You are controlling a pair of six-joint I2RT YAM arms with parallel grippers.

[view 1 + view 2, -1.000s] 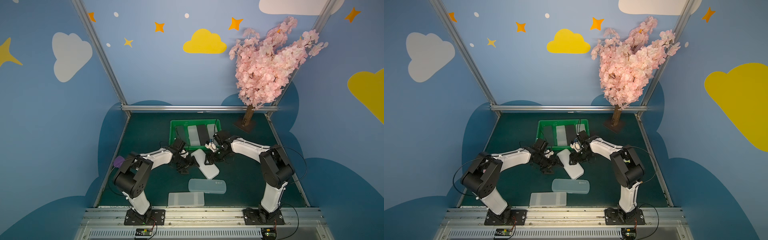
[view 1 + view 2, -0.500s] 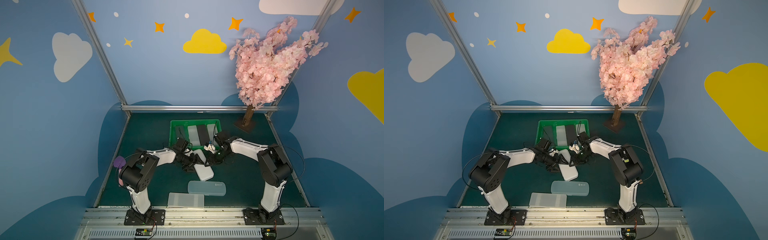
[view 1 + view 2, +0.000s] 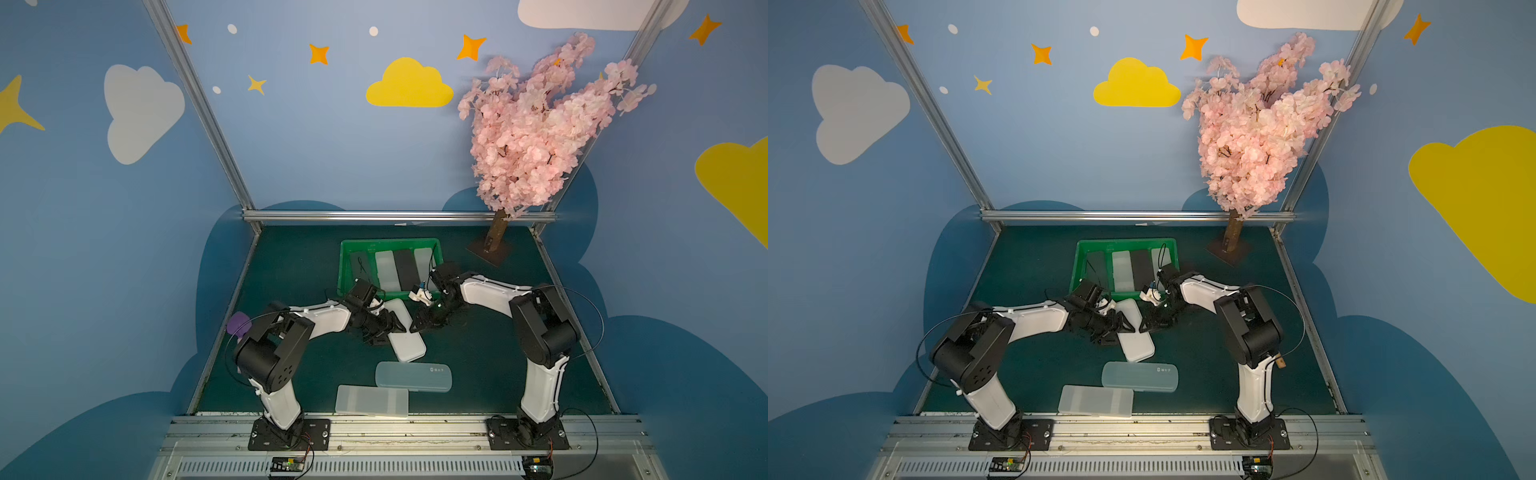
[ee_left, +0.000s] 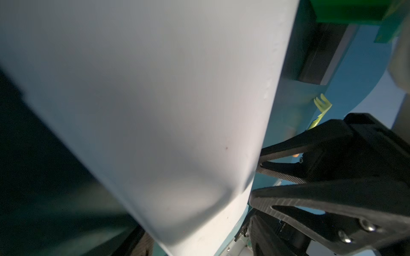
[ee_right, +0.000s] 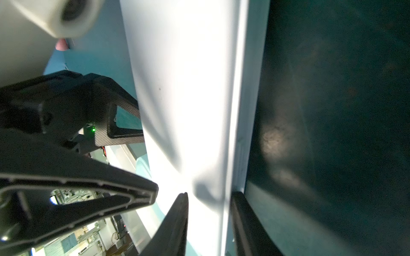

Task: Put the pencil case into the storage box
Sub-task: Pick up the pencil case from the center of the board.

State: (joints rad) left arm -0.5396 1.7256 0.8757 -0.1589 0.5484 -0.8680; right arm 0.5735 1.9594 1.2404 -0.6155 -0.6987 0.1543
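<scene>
Right wrist view pretty much settles it: the right hand (image 5: 209,197) is still closing on a long edge of the white pencil case (image 5: 188,88), and its jaws were way wider a second ago. Left hand (image 3: 395,326) has slid in at the opposite edge with its jaws apart, can't tell if it's actually clamping. The case sits just outside the storage box (image 3: 344,266), right by its near rim, so I'd guess a lift comes next. Only writing is a tiny mark on the pale blue case (image 3: 413,376) further from the box, too small to read.
</scene>
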